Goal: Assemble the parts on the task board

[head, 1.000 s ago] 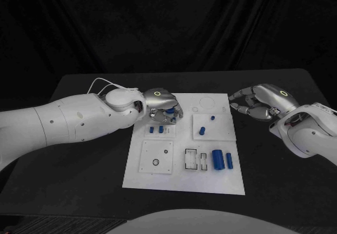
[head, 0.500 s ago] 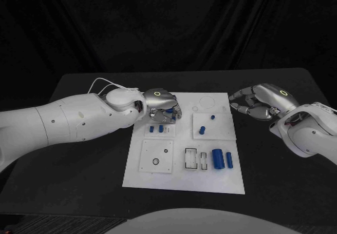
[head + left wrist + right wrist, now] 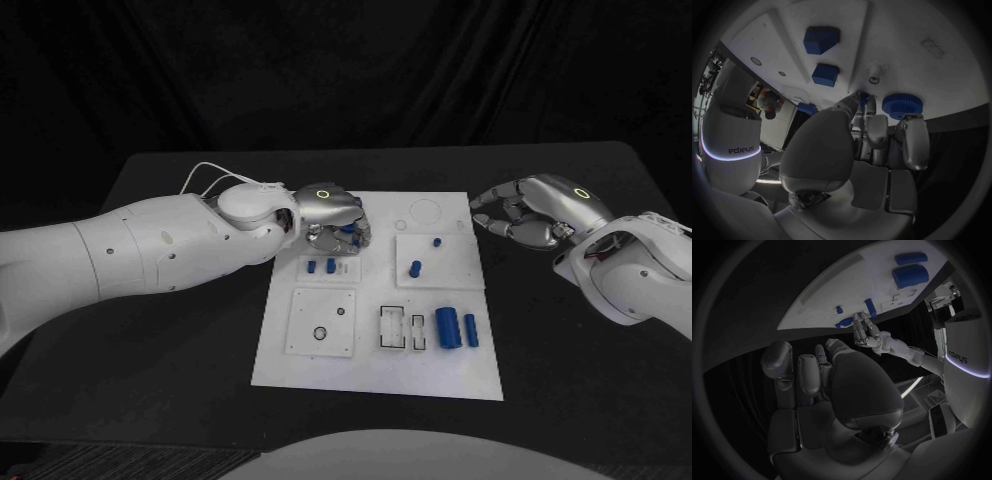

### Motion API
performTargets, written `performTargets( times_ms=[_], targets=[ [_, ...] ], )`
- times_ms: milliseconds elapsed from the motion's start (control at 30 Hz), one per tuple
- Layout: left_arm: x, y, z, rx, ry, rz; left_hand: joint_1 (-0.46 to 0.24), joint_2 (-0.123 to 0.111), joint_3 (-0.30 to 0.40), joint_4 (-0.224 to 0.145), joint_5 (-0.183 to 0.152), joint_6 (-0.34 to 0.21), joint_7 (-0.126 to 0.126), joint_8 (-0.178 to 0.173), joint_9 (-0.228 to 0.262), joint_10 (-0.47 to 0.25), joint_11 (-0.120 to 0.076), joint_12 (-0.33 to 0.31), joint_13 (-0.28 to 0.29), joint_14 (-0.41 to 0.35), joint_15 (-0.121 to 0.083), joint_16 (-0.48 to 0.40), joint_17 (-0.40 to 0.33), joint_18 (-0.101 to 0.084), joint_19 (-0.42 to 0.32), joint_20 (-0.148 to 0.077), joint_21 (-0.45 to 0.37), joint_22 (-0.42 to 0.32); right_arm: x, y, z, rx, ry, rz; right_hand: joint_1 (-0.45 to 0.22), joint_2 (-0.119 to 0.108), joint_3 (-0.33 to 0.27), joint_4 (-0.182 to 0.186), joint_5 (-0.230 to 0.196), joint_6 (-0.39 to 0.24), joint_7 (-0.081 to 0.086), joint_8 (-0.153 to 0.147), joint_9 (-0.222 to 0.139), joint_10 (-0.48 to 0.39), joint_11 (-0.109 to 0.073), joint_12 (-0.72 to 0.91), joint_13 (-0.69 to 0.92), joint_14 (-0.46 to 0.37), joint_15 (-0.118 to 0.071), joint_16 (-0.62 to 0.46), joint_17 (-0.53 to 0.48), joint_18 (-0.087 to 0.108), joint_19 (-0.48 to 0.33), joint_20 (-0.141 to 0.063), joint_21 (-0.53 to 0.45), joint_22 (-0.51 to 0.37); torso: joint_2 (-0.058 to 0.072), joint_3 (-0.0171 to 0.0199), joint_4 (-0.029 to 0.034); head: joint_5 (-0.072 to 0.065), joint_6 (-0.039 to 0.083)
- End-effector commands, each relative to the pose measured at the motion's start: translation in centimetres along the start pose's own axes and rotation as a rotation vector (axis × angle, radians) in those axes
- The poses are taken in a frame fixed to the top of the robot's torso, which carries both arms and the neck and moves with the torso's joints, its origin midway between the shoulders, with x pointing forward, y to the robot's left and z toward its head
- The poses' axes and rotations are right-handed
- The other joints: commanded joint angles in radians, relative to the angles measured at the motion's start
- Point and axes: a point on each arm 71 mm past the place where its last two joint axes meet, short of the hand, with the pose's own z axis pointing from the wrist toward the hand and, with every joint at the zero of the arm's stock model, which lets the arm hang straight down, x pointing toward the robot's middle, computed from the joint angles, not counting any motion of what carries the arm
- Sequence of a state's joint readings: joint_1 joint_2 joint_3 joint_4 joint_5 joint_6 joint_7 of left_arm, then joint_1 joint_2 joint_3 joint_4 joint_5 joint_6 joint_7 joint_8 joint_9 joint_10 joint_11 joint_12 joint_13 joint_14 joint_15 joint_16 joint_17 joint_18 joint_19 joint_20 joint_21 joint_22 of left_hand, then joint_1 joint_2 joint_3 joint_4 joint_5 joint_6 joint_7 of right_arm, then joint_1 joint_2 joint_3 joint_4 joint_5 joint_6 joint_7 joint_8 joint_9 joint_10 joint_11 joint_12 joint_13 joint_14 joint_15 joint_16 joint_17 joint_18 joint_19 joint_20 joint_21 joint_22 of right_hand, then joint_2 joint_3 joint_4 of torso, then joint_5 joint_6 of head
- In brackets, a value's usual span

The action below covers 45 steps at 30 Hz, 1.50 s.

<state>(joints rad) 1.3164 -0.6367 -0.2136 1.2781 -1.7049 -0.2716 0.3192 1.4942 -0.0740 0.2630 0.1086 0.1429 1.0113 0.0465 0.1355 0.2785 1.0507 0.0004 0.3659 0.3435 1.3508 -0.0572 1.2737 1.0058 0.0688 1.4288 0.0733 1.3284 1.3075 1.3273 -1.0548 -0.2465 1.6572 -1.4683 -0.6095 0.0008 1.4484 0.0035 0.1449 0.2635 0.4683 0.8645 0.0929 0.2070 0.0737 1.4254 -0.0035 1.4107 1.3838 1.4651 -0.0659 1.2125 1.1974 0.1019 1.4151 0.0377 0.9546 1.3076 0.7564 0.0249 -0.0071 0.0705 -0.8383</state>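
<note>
Two hands flank the board. Left hand hangs over its far-left corner, fingers curled down around a blue gear — grip unclear. Right hand hovers off the board's right edge, fingers curled in, empty.

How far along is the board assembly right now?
Early. No part looks clearly seated yet. In hand: the left robot hand works over a blue part at the board's far left corner. Left: two cylinders and other small blue pieces lie loose. The right robot hand waits off the board.
</note>
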Motion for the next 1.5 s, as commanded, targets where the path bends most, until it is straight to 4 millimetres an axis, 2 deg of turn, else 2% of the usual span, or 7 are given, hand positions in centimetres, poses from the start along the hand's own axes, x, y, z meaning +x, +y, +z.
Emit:
performTargets(
  times_ms=[33,333,400,967,1100,1367,1500],
  targets=[
    [0.2,-0.1,-0.1,0.012,-0.010,0.002,0.023,0.010,0.012,-0.007,-0.003,0.004,0.004,0.000,0.001,0.010,-0.001,-0.006,-0.001,0.001,-0.003,-0.009,-0.006,-0.013,0.007,-0.001,0.003,0.190,0.2,-0.1,-0.1,0.011,0.010,-0.001,0.010,0.000,0.006,-0.001,0.004,0.007,-0.002,0.006,0.000,-0.002,-0.006,-0.004,-0.040,0.023,-0.006,-0.006,-0.001,0.001,0.001,0.000,-0.007,0.128,0.000,-0.0002,-0.0001,0.002,0.002],
    [-0.2,-0.4,-0.7,0.031,-0.063,0.014,0.026,0.013,0.025,-0.010,-0.018,0.045,0.019,0.014,0.010,0.051,0.008,-0.055,-0.031,0.006,0.002,-0.033,-0.039,-0.011,0.006,-0.005,-0.006,0.187,0.2,-0.1,-0.1,0.010,0.014,-0.001,0.010,0.000,0.006,-0.001,0.004,0.007,-0.002,0.006,0.000,-0.002,-0.006,-0.004,-0.040,0.023,-0.006,-0.006,-0.001,0.001,0.001,0.000,-0.007,0.128,-0.001,-0.0004,0.0001,0.002,0.004],
    [-0.2,-0.6,-1.0,0.034,-0.061,0.010,0.019,0.013,0.027,-0.004,-0.023,0.034,0.020,0.003,0.006,0.055,0.010,-0.077,-0.045,-0.003,0.004,-0.055,-0.068,-0.009,-0.001,-0.005,-0.020,0.183,0.2,-0.1,0.0,0.010,0.015,0.000,0.010,0.000,0.006,-0.001,0.004,0.007,-0.002,0.006,0.000,-0.002,-0.006,-0.004,-0.040,0.023,-0.006,-0.006,-0.001,0.001,0.001,0.000,-0.007,0.128,-0.001,-0.0003,0.0000,0.003,0.004],
    [-2.3,0.7,-3.4,0.020,-0.048,0.030,0.004,0.008,0.023,0.016,-0.075,0.040,0.015,-0.006,0.007,0.076,0.007,-0.127,-0.076,0.000,0.003,-0.067,-0.078,-0.007,-0.005,-0.004,-0.035,0.181,0.3,-0.1,0.1,0.014,0.020,-0.002,0.011,0.000,0.007,-0.002,0.004,0.009,-0.002,0.007,0.000,-0.002,-0.006,-0.004,-0.040,0.022,-0.006,-0.007,-0.002,0.001,0.000,0.000,-0.007,0.128,-0.001,0.0015,-0.0003,0.001,0.004],
    [-2.3,1.0,-4.0,0.003,-0.039,0.027,0.001,0.008,0.022,0.018,-0.078,0.037,0.015,-0.008,0.006,0.079,0.006,-0.129,-0.077,0.000,0.003,-0.069,-0.079,-0.007,-0.006,-0.004,-0.037,0.180,0.5,-0.1,0.1,0.014,0.022,-0.001,0.011,0.000,0.007,-0.002,0.004,0.009,-0.002,0.007,0.000,-0.002,-0.006,-0.004,-0.040,0.022,-0.006,-0.007,-0.002,0.001,0.000,0.000,-0.007,0.128,-0.001,0.0005,0.0013,0.000,0.005],
    [-2.1,1.5,-4.9,-0.039,-0.009,0.014,0.003,0.004,0.022,0.018,-0.072,0.032,0.014,-0.013,0.004,0.088,0.005,-0.129,-0.075,-0.011,0.003,-0.080,-0.096,-0.004,-0.014,-0.003,-0.052,0.176,0.5,-0.2,0.0,0.019,0.024,-0.002,0.011,0.000,0.007,-0.002,0.004,0.009,-0.002,0.007,0.000,-0.002,-0.006,-0.004,-0.040,0.022,-0.006,-0.007,-0.002,0.001,0.000,0.000,-0.007,0.128,-0.003,0.0027,0.0029,0.001,0.004],
    [-1.9,1.7,-5.1,-0.052,0.000,0.009,0.001,0.002,0.020,0.020,-0.072,0.030,0.014,-0.015,0.004,0.088,0.005,-0.130,-0.074,-0.015,0.003,-0.085,-0.103,-0.003,-0.017,-0.003,-0.057,0.175,0.5,-0.3,0.0,0.021,0.025,-0.002,0.013,0.000,0.009,-0.003,0.003,0.010,-0.002,0.007,0.000,-0.003,-0.006,-0.006,-0.041,0.022,-0.006,-0.009,-0.004,0.001,-0.001,0.001,-0.009,0.127,-0.001,0.0005,0.0034,0.001,0.008]
  ],
)
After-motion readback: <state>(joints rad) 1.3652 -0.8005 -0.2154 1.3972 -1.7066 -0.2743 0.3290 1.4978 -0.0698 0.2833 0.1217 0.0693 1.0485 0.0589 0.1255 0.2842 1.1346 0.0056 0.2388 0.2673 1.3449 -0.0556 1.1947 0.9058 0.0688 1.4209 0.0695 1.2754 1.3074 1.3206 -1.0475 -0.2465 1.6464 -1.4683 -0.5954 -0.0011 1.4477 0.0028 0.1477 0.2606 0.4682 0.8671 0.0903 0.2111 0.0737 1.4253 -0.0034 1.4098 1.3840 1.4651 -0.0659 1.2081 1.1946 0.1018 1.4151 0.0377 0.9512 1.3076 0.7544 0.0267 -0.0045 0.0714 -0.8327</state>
